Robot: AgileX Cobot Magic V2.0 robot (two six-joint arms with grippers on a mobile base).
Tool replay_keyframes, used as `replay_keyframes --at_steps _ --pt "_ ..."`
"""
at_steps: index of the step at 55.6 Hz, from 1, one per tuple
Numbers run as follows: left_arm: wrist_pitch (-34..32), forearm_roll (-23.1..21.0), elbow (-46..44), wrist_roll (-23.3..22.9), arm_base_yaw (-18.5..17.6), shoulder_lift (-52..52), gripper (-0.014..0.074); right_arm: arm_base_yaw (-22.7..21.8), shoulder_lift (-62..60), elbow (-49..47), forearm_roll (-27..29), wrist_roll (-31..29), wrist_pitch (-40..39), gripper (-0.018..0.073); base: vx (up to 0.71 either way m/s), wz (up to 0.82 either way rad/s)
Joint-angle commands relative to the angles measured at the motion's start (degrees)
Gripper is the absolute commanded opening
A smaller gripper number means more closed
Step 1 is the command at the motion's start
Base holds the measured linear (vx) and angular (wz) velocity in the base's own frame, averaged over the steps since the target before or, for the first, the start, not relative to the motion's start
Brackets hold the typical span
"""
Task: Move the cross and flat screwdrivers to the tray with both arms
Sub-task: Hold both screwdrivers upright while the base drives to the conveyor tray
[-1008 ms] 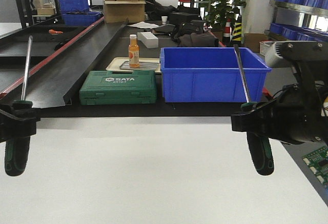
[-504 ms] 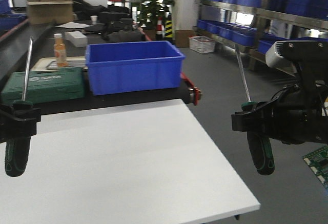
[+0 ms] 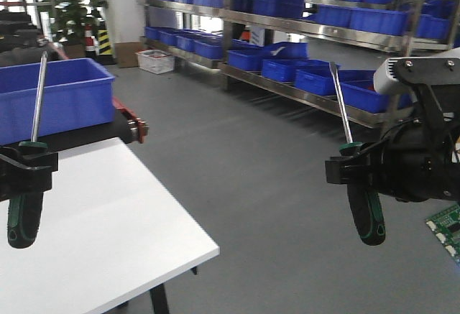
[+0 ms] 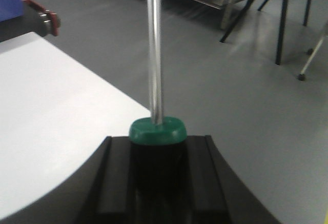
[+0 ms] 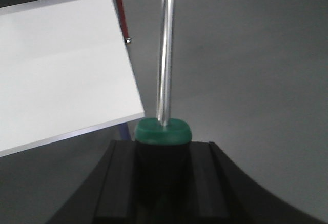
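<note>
Left gripper (image 3: 27, 172) is clamping tight on left screwdriver (image 3: 21, 217) over white table (image 3: 108, 213); right gripper (image 3: 357, 172) is clamping right screwdriver (image 3: 366, 219) out over floor (image 3: 244, 185). Tray isn't showing. Likely carrying both: advising firm grips, shafts upright, 2 arms level.

My front camera faces forward over the white table (image 3: 100, 220); both wrist cameras peer closely up their screwdrivers (image 4: 154, 55) (image 5: 165, 49), sharing its edge.
</note>
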Motion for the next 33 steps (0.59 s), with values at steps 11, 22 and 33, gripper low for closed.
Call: replay_keyframes --at_steps 11,22,33 --pt "-5.3 -0.7 -1.6 -0.5 -0.3 -1.2 0.0003 -0.1 -1.7 -1.8 -0.4 -0.5 -5.3 -0.0008 -0.03 -0.69" --pt "-5.3 -0.7 -1.6 -0.5 -0.3 -1.2 0.0003 -0.1 -1.7 -1.8 -0.4 -0.5 -5.3 -0.0008 0.06 -0.65" --pt "-5.3 -0.7 -1.6 -0.5 -0.3 -1.2 0.0003 -0.1 -1.7 -1.8 -0.4 -0.5 -5.3 -0.0008 0.14 -0.57"
